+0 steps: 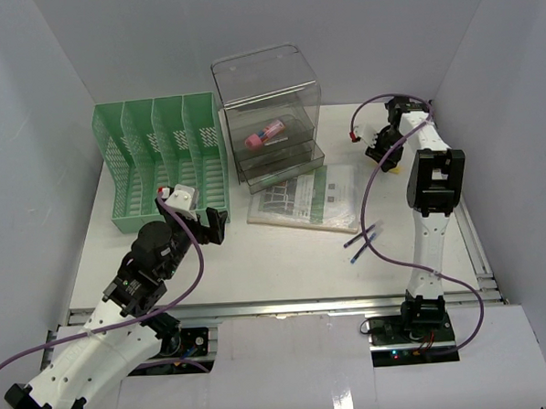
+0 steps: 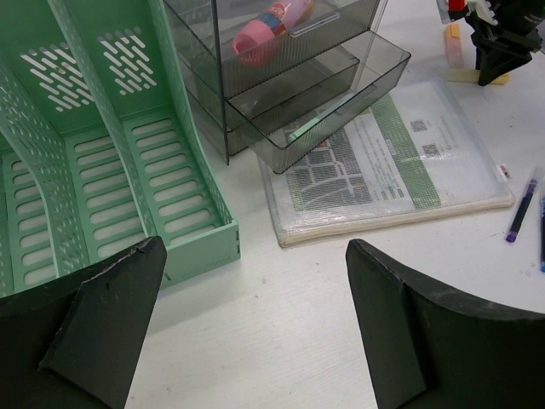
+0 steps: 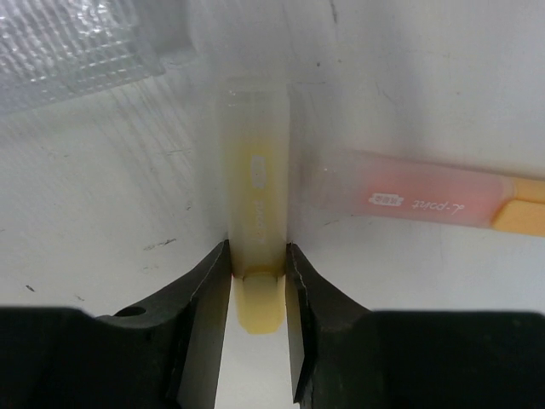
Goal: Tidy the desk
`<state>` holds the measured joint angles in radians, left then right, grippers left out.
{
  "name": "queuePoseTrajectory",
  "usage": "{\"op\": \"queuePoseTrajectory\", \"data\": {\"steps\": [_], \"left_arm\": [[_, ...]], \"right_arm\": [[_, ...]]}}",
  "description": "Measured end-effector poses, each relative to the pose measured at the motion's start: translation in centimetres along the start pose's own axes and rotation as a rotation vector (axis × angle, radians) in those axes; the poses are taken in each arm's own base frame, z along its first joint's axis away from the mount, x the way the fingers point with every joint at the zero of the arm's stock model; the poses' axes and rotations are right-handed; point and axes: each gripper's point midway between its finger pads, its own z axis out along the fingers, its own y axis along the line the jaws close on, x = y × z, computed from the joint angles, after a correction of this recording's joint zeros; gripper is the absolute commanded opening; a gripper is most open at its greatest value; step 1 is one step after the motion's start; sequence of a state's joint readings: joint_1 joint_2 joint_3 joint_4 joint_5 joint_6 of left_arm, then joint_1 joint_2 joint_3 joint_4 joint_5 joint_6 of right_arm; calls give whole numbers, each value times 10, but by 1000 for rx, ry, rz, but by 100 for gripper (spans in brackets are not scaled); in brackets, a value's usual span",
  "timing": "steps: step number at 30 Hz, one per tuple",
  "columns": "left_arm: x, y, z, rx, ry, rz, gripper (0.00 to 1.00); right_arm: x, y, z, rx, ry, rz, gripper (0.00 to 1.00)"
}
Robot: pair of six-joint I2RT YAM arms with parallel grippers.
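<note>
Yellow marker (image 3: 255,170) on the tabletop (image 1: 258,269) is gripped by the right hand (image 3: 257,256), a pink marker (image 3: 409,200) just behind it, the left hand (image 2: 255,247) hovers open, and pens (image 1: 362,236) and folder (image 1: 309,198) wait unsorted, so most work seems left.

White desk (image 1: 276,268), green rack (image 1: 161,164), clear drawer box (image 1: 268,113), document sleeve (image 1: 309,198), two pens (image 1: 361,236), yellow highlighter (image 3: 255,196), pink highlighter (image 3: 409,200)

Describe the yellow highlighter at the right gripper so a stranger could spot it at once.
Start at the clear grey drawer box at the back of the desk, then look right to the right gripper. The yellow highlighter lies between its fingers. The pink highlighter beside it lies crosswise with an orange end; this one is pale yellow throughout.
</note>
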<state>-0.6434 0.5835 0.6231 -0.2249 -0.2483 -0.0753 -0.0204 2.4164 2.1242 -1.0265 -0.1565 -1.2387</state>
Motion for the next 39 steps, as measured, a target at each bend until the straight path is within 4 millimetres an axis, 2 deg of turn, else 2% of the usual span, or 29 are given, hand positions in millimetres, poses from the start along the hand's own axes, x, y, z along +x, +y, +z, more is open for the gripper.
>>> {"op": "queuePoseTrajectory", "data": {"steps": [4, 8, 11, 14, 17, 19, 21, 23, 26, 30, 34, 37, 39], "left_arm": [[0, 0, 0, -2, 0, 0, 98], [0, 1, 0, -4, 0, 0, 98], [0, 1, 0, -4, -2, 0, 98], [-1, 1, -1, -4, -6, -2, 98], [-2, 1, -2, -5, -10, -2, 98], [-2, 1, -2, -5, -9, -2, 98], [-2, 1, -2, -5, -9, -2, 98], [-2, 1, -2, -6, -10, -3, 98], [-2, 2, -2, -6, -13, -4, 98], [-2, 2, -4, -7, -17, -4, 98], [-4, 4, -4, -17, -22, -6, 98], [-5, 6, -6, -23, -29, -7, 98], [-6, 6, -6, -23, -33, -8, 98]], "right_arm": [[-1, 16, -2, -34, -23, -12, 8], [-5, 40, -9, -87, -62, -11, 8], [-10, 58, -29, -99, -97, -9, 8], [-24, 70, -65, -57, -151, -26, 8], [-49, 82, -114, 35, -217, -87, 8], [-77, 94, -140, 96, -261, -155, 8], [-108, 113, -158, 134, -306, -232, 8], [-140, 133, -167, 148, -346, -312, 8], [-183, 159, -164, 157, -373, -425, 8], [-226, 180, -143, 184, -358, -538, 8], [-255, 172, -107, 265, -274, -593, 9], [-266, 163, -81, 301, -221, -605, 14], [-272, 154, -71, 332, -202, -607, 18]]}}
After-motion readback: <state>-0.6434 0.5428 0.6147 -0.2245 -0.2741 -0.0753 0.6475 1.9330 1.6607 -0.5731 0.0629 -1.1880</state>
